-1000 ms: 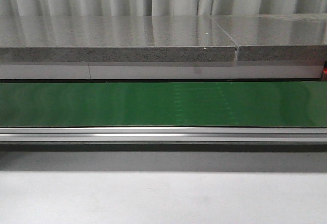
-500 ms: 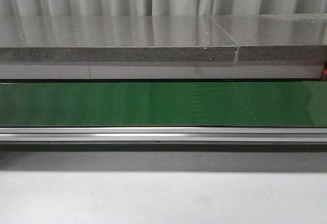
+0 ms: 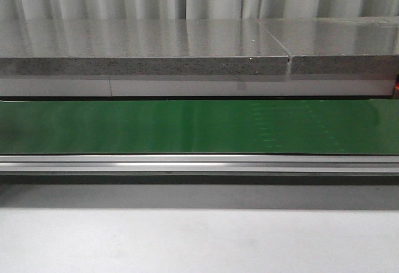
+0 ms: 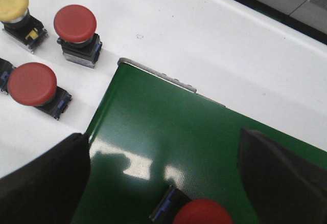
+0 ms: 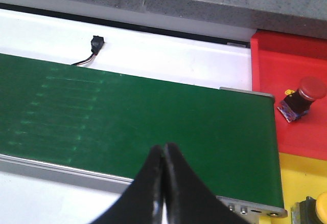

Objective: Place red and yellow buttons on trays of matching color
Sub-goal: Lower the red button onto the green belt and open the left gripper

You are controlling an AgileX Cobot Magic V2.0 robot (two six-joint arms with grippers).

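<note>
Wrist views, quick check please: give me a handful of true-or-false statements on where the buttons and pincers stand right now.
1. The right pincer is shut with nothing between its fingers. True.
2. A red button lies on the red tray. True.
3. The left pincer is shut. False: its fingers are spread wide over the green belt, with a red-capped button between them.
4. Beside the belt's end, the left wrist view shows three yellow buttons. False: it shows one yellow button and two red ones on the white surface.
5. The belt section under the right pincer carries a red button. False: no button shows on it.
</note>
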